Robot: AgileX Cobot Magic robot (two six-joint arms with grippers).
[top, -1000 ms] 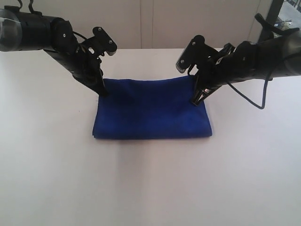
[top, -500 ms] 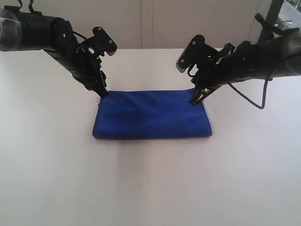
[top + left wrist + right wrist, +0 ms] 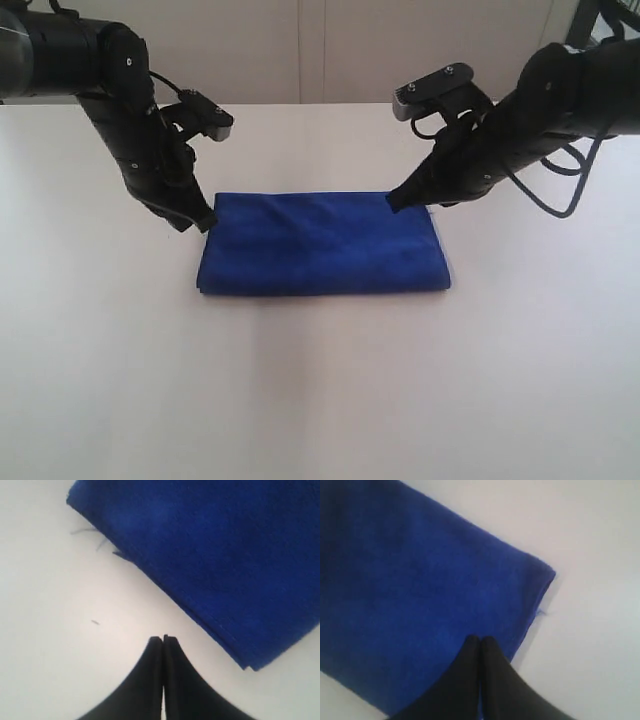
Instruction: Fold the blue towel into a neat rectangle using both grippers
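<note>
Corners of the folded blue towel (image 3: 322,243) released.
The left gripper (image 3: 205,222) and right gripper (image 3: 393,203) have lifted off it, jaws pressed together, empty.

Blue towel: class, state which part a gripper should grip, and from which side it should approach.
Best pinch the blue towel at a far corner in the exterior view, coming down from the far side: stacked free edges show there, while the near edge looks like a rounded fold.
</note>
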